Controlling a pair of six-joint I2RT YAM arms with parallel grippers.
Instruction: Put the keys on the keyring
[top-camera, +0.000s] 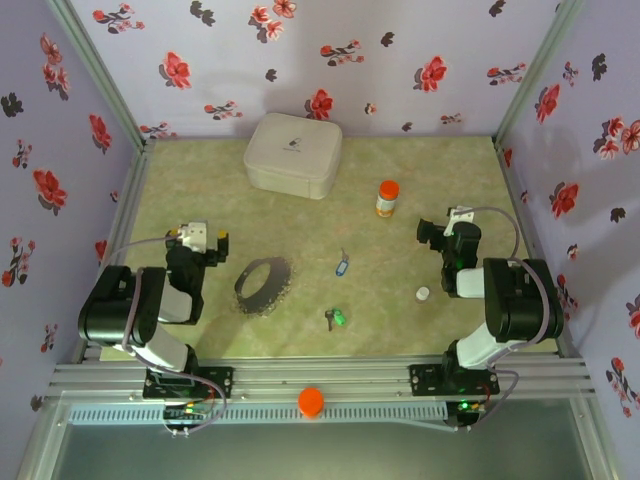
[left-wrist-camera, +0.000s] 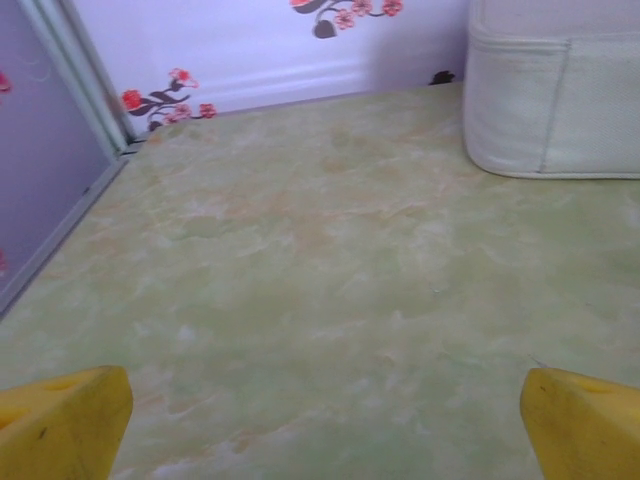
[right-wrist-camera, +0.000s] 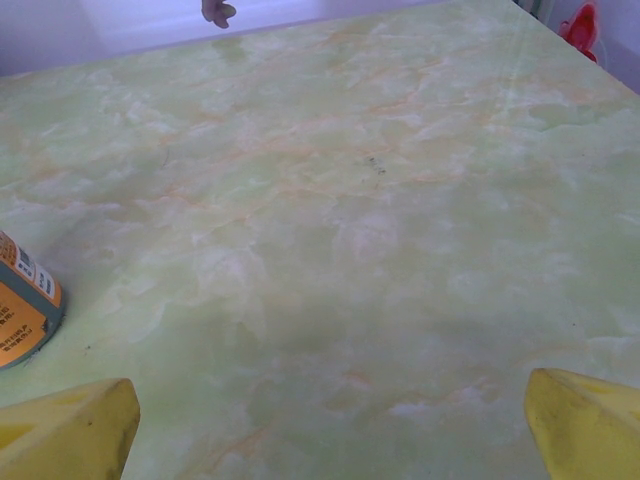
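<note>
The keyring (top-camera: 263, 285), a thin dark grey loop, lies flat on the table just right of my left arm. A key with a blue head (top-camera: 342, 265) rests mid-table, apart from the loop. A second key, green-headed (top-camera: 335, 318), lies nearer the front edge. My left gripper (top-camera: 198, 236) hovers left of the loop; its yellow fingertips (left-wrist-camera: 60, 425) stand wide apart over bare table. On the right side my right gripper (top-camera: 447, 225) is also open, its fingertips (right-wrist-camera: 585, 420) spread with nothing between them.
A white zipped case (top-camera: 293, 153) (left-wrist-camera: 555, 90) sits at the back centre. An orange-capped bottle (top-camera: 386, 198) (right-wrist-camera: 20, 305) stands left of my right gripper. A small white cap (top-camera: 423, 294) lies near the right arm. Flowered walls enclose three sides of the table.
</note>
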